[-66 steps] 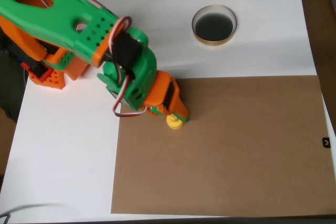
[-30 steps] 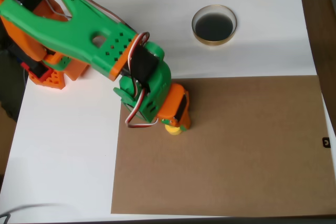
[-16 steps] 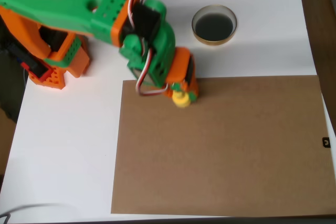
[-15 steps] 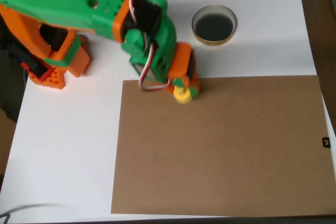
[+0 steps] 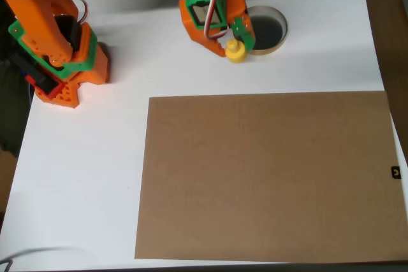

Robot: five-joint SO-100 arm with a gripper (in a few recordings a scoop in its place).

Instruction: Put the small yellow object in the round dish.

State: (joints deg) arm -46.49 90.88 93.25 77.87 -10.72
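In the overhead view my green and orange gripper [image 5: 234, 44] is shut on the small yellow object [image 5: 235, 51], a tiny bright yellow peg hanging from the fingertips. It is held in the air beside the left rim of the round dish [image 5: 275, 22], a shallow circle with a tan rim and dark inside. The gripper body hides the dish's left part. Nothing shows inside the visible part of the dish.
A large brown board [image 5: 268, 176] lies flat on the white table [image 5: 83, 176], covering the lower right. The arm's orange base [image 5: 57, 62] stands at the left edge. The table's right edge runs near the picture's right side.
The gripper has lifted the yellow peg off the brown board and carried it up and to the right, from the board's top-left area to the dish's left rim.
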